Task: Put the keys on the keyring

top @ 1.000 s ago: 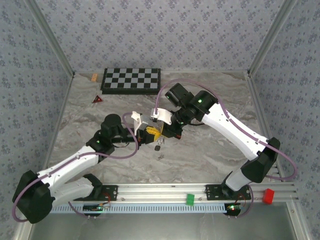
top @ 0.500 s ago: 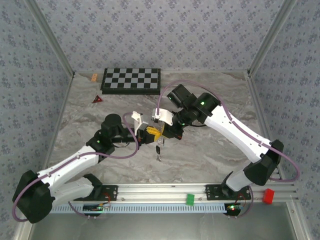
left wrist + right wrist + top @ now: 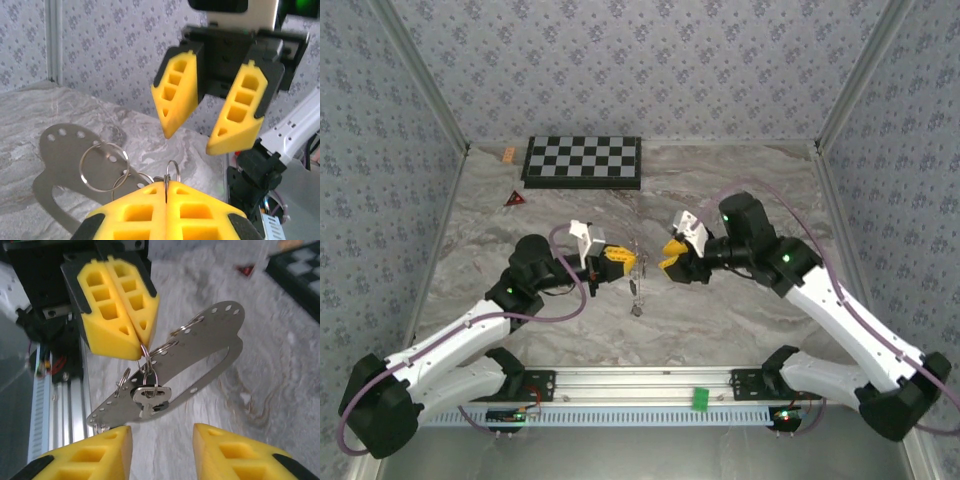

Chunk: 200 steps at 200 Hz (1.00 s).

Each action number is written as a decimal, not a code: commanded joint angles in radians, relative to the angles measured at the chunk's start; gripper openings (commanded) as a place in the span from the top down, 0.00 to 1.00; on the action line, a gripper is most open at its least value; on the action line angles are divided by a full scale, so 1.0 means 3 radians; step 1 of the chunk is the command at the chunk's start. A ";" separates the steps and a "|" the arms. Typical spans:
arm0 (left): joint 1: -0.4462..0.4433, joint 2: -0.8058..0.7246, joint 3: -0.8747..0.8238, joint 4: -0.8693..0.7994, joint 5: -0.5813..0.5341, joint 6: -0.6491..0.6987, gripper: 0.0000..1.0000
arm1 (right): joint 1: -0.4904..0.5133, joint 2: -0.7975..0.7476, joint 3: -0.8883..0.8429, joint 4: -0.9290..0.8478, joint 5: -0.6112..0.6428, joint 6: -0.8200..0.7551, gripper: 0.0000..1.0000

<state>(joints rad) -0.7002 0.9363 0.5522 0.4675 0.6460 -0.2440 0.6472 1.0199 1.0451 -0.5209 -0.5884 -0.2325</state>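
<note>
My left gripper [image 3: 631,262] [image 3: 166,186] is shut on a thin silvery keyring [image 3: 172,172] [image 3: 144,354], held above the marble mid-table. From that ring hangs a second ring carrying a small silver key [image 3: 150,396], with a dark shape behind it. A flat perforated metal plate [image 3: 210,347] [image 3: 57,160] [image 3: 636,287] with more wire rings through its holes dangles from the same bunch. My right gripper [image 3: 670,256] [image 3: 162,437] [image 3: 192,137] stands open a short way right of the left one. It faces the key with nothing between its fingers.
A checkerboard [image 3: 583,160] lies at the back of the marble table [image 3: 740,310]. A small red triangle [image 3: 514,199] and an orange piece [image 3: 508,154] sit at the back left. A green block [image 3: 700,398] sits on the front rail. Patterned walls close in three sides.
The right gripper has opened and drawn back to the right, away from the left gripper and the bunch. The left gripper stays shut on the ring, and the plate now hangs free.
</note>
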 commanded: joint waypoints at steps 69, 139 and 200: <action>-0.0026 -0.0061 0.0101 0.0575 -0.0191 -0.0179 1.00 | -0.0097 -0.0217 -0.0612 0.2053 -0.0398 0.1476 0.66; -0.0034 -0.0157 0.0067 0.0473 -0.0179 -0.0136 1.00 | -0.0098 -0.0016 -0.0503 0.2010 -0.0556 0.1561 0.68; -0.0056 -0.0181 0.0064 0.0427 -0.0186 -0.0092 1.00 | -0.0097 0.0033 -0.0477 0.2010 -0.0604 0.1588 0.75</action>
<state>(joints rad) -0.7094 0.9028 0.5522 0.5713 0.5892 -0.2817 0.6212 1.0298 0.8627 0.0643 -0.7437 0.2302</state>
